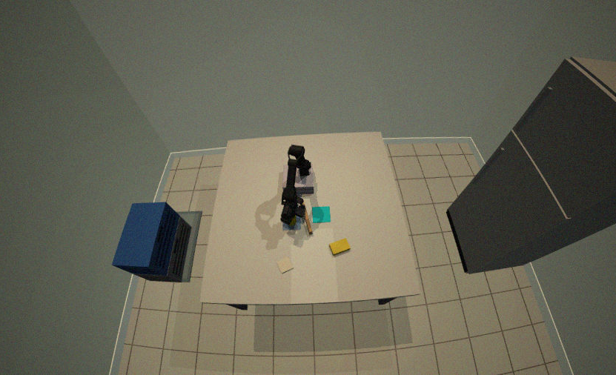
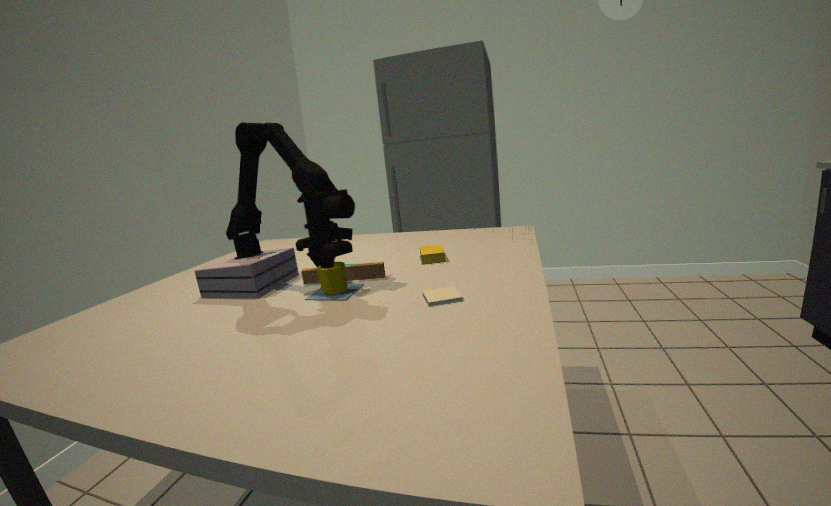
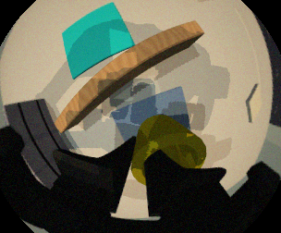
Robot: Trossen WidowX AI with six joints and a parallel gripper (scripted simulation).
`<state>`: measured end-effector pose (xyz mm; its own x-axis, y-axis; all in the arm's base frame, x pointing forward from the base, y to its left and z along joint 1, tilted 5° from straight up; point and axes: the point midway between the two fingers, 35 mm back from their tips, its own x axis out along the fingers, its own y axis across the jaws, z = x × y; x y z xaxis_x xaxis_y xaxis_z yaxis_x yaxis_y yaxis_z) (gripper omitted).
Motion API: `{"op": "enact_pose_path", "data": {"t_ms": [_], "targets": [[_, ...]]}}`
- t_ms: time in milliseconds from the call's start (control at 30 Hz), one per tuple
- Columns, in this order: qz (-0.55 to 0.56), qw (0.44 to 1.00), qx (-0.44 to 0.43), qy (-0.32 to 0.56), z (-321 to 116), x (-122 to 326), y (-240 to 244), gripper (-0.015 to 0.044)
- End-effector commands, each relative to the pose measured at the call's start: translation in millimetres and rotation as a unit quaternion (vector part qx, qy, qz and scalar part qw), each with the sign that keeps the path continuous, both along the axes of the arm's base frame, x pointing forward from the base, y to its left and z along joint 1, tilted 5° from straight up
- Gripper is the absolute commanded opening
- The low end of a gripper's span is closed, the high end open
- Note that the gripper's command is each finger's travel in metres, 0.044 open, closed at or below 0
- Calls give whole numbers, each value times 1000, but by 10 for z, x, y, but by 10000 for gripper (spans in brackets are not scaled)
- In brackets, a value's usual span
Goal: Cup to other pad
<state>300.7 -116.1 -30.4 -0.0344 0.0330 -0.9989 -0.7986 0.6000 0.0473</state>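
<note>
The olive-yellow cup (image 1: pixel 293 222) (image 2: pixel 334 280) (image 3: pixel 195 147) is at the blue pad (image 1: pixel 285 227) (image 2: pixel 355 290) (image 3: pixel 172 103) and looks about upright in the exterior view. Whether its base touches the pad is too small to tell. My gripper (image 2: pixel 328 264) (image 3: pixel 140 141) points down at the cup's rim and is shut on its wall, with the fingertips partly hidden. The marbles cannot be made out inside the cup. The teal pad (image 1: pixel 321 214) (image 3: pixel 93 43) is bare, on the other side of a wooden bar.
The wooden bar (image 1: pixel 308 225) (image 2: pixel 371 270) (image 3: pixel 138 59) lies between the two pads. A yellow block (image 1: pixel 339 246) (image 2: pixel 432 255) and a thin cream tile (image 1: pixel 285 265) (image 2: pixel 442 296) lie farther out. The arm stands on a striped grey block (image 2: pixel 242 280) (image 3: pixel 30 127).
</note>
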Motion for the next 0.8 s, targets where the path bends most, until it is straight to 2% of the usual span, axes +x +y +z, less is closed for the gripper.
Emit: {"op": "enact_pose_path", "data": {"t_ms": [0,467,767], "targets": [[0,1000,0,0,25,6,-3,0],[0,1000,2,0,637,5,-21,0],[-2,1000,0,1,633,-3,-24,0]]}}
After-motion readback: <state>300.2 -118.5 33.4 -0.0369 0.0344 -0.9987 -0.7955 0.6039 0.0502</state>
